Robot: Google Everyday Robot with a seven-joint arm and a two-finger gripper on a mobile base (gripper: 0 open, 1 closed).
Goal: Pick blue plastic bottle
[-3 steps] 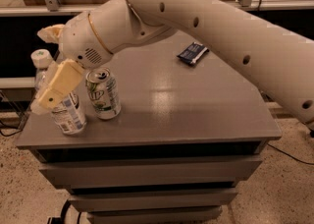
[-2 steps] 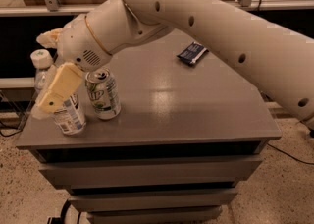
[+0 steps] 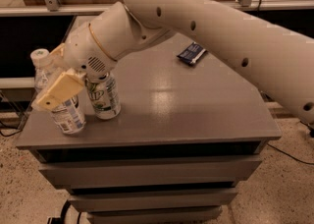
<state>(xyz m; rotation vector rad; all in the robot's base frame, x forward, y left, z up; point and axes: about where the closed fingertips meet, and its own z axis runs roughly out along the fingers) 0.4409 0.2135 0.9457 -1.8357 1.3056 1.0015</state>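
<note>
The blue plastic bottle [image 3: 67,118], clear with a white cap and a white-and-blue label, stands upright at the left front corner of the grey table [image 3: 162,105]. My gripper [image 3: 47,78] is at the bottle. One cream finger [image 3: 56,90] lies across its front and the other is behind its neck, so the fingers are open around the bottle. The bottle's middle is hidden by the front finger. A green-and-white soda can [image 3: 104,98] stands just right of the bottle, under my wrist.
A small dark blue packet [image 3: 191,53] lies at the back right of the table. My large white arm [image 3: 221,26] crosses over the table from the right. The table's left edge is close to the bottle. Shelving stands behind.
The gripper has barely shifted at the bottle. The bottle and the can stand where they were.
</note>
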